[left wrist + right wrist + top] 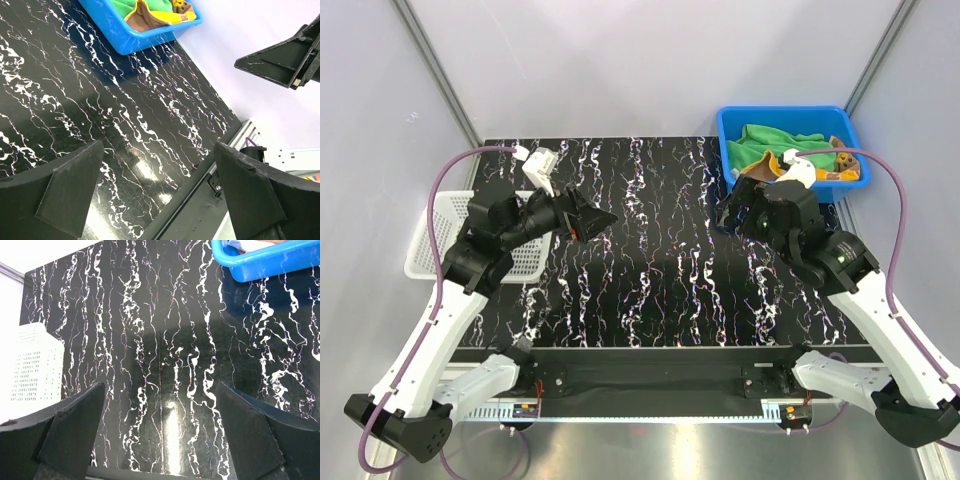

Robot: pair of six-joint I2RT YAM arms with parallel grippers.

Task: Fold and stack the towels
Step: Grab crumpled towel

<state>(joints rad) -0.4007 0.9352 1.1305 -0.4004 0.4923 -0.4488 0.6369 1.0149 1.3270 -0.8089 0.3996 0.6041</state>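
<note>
From above, the left gripper (600, 220) hung over the black marbled table (650, 290), and the right gripper (730, 216) hung opposite it across the table's middle. How far either was open could not be told from this angle. The towels lay in a blue bin (725, 150) just behind and outward of the right gripper. A green towel (765, 140) was bunched at the bin's far side, and an orange-yellow towel (850, 170) with a brown bear print lay nearer. A white basket (430, 235) sat outward of the left gripper, at the table's edge.

From the left wrist, the two black fingers (70, 192) stood wide apart with only bare table between them. The bin lay well ahead of the fingertips, with the green and orange-yellow towels showing over its rim. A black finger (280, 60) of the other arm hung up to the right.

From the right wrist, that gripper's fingers (72, 432) were likewise spread wide and held nothing. The bin's corner lay ahead and to the right of them, its contents too cropped to tell. The white basket lay to the left.
</note>
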